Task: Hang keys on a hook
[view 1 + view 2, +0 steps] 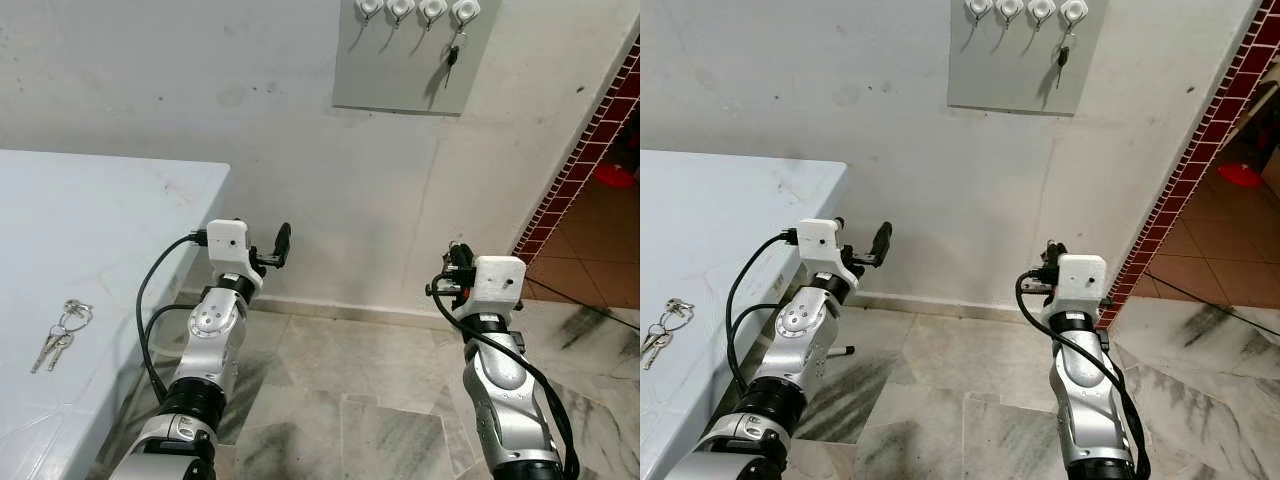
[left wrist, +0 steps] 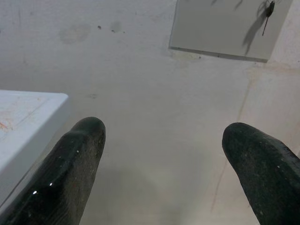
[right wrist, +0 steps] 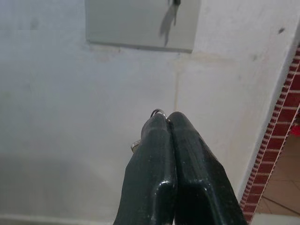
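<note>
A bunch of keys (image 1: pixel 60 335) on a ring lies on the white table (image 1: pixel 110 210) at my left. On the wall above hangs a grey panel (image 1: pixel 400 75) with a row of white hooks (image 1: pixel 415 9); a dark key (image 1: pixel 453 56) dangles from the rightmost hook. My right gripper (image 3: pixel 168 119) is raised toward the wall below the panel, shut on a small metal key ring (image 3: pixel 158 112) that peeks out at the tips. My left gripper (image 2: pixel 164 136) is open and holds nothing, its fingers (image 1: pixel 283 242) lifted beside the table's corner.
A red brick strip (image 1: pixel 585 150) edges a doorway on the right, with tiled floor and a red object (image 1: pixel 612 175) beyond. Grey marble floor (image 1: pixel 350 370) lies below both arms. The table edge stands close to my left arm.
</note>
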Motion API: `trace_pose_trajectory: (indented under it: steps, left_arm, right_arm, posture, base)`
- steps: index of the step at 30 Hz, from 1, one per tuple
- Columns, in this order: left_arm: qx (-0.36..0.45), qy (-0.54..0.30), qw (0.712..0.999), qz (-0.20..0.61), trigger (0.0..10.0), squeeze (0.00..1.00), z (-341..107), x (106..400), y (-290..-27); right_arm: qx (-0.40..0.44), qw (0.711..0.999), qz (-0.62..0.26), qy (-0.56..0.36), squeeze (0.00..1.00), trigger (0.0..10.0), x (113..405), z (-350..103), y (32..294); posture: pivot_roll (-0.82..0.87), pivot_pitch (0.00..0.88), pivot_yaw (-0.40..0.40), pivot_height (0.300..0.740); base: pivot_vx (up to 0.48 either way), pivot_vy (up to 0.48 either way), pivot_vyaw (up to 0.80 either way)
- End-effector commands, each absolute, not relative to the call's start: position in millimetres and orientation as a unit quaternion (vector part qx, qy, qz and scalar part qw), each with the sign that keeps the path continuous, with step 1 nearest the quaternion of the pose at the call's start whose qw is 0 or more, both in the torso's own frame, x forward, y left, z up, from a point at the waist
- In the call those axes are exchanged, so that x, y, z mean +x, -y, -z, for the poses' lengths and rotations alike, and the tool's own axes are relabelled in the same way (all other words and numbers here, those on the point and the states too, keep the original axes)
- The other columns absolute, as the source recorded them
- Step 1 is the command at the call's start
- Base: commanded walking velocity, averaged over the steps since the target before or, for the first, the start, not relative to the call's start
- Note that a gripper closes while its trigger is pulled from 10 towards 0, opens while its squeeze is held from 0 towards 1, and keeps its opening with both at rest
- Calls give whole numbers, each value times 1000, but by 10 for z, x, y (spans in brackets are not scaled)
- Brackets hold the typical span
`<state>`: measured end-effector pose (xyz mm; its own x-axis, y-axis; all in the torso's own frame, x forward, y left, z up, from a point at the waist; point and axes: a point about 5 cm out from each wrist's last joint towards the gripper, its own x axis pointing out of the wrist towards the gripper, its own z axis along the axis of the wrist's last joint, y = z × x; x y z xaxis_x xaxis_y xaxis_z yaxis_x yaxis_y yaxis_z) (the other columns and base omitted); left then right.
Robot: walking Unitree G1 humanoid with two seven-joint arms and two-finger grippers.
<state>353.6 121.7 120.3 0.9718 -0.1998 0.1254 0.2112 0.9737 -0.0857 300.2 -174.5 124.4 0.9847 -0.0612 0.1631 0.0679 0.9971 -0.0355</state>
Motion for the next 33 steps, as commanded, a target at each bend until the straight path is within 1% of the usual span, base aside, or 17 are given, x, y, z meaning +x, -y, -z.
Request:
trace_pose_trajectory:
  steps: [1, 8, 14, 18, 24, 33]
  left_arm:
    - [-44, 59, 992, 104, 10000, 0, -1219, 3531, -1240]
    - [-48, 49, 992, 108, 10000, 0, -1193, 3470, -1330]
    - [-52, 60, 989, 126, 10000, 0, -1199, 3252, -1402]
    - [-52, 54, 990, 116, 10000, 0, -1217, 3220, -1449]
    - [-53, 59, 990, 117, 10000, 0, -1301, 3220, -1450]
    - [-58, 61, 989, 120, 10000, 0, -1374, 3235, -1447]
  right_arm:
    - [-19, 995, 34, 95, 0, 10000, 2998, -1310, 1762]
    - [-18, 994, 35, 99, 0, 10000, 2915, -1316, 1785]
    - [-20, 993, 35, 108, 0, 10000, 2705, -1348, 1864]
    - [-24, 993, 48, 109, 0, 10000, 2668, -1373, 1924]
    - [-20, 991, 58, 121, 0, 10000, 2664, -1446, 1945]
    - [-17, 991, 61, 120, 0, 10000, 2659, -1463, 1936]
  posture:
    - [-36, 0, -32, 740]
    - [-29, 0, -26, 740]
    - [-32, 0, -22, 740]
    - [-29, 0, -23, 740]
    - [-29, 0, -22, 740]
    - [-35, 1, -18, 740]
  base:
    - [0, 0, 0]
    - [0, 0, 0]
    - [0, 0, 0]
    - [0, 0, 0]
    - [0, 0, 0]
    - [289, 0, 0]
